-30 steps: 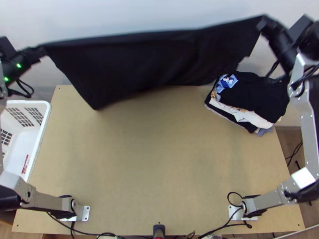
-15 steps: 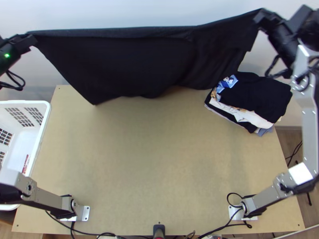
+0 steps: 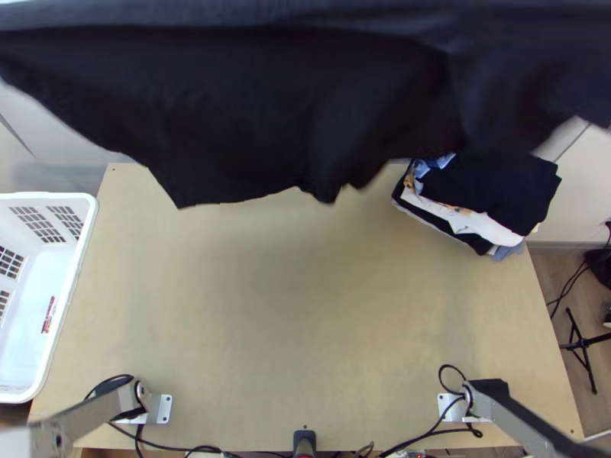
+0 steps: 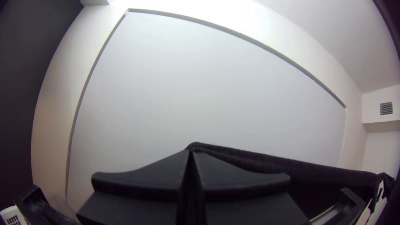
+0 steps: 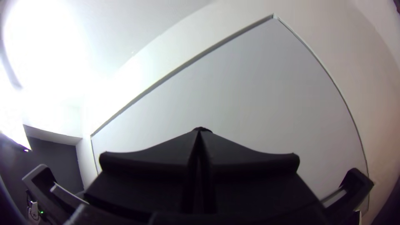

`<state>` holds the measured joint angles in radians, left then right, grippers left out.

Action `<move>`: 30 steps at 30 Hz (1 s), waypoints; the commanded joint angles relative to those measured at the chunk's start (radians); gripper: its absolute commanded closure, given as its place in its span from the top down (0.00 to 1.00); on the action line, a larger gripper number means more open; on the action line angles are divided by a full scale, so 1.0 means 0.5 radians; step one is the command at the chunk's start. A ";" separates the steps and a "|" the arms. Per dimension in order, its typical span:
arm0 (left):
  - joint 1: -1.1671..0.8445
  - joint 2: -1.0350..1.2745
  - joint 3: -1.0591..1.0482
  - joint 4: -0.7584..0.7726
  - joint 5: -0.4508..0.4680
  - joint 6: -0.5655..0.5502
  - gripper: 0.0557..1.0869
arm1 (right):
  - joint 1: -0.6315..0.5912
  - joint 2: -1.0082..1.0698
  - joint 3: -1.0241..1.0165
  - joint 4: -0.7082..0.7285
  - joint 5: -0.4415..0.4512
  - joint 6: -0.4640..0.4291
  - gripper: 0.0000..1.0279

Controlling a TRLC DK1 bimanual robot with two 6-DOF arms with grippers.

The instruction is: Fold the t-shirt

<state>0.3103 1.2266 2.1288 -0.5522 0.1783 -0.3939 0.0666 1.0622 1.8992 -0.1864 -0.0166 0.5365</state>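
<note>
T-shirt (image 3: 229, 99), just one, hangs pinched by both our left tool (image 4: 192, 151) and right tool (image 5: 200, 132). We've got one basket (image 3: 86, 233) and one clothes pile (image 3: 496, 195) too.

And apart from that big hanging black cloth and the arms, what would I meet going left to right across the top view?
White plastic basket → small dark object at the near edge → stack of folded clothes → black metal stand.
</note>
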 commanded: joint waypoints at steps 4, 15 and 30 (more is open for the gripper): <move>0.057 -0.542 -0.199 -0.107 -0.028 -0.022 0.03 | 0.029 -0.802 -0.347 -0.155 0.006 -0.101 0.03; 0.057 -0.652 -0.257 -0.184 -0.047 0.030 0.03 | 0.122 -0.741 -0.240 -0.192 0.012 -0.094 0.03; 0.039 -0.996 -1.941 -0.614 0.318 -0.087 0.03 | 0.250 -0.753 -1.700 -0.244 -0.132 0.179 0.03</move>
<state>0.3313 0.8051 1.5478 -0.8474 0.2684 -0.4583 0.1753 0.6861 1.3476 -0.3290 -0.0422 0.5915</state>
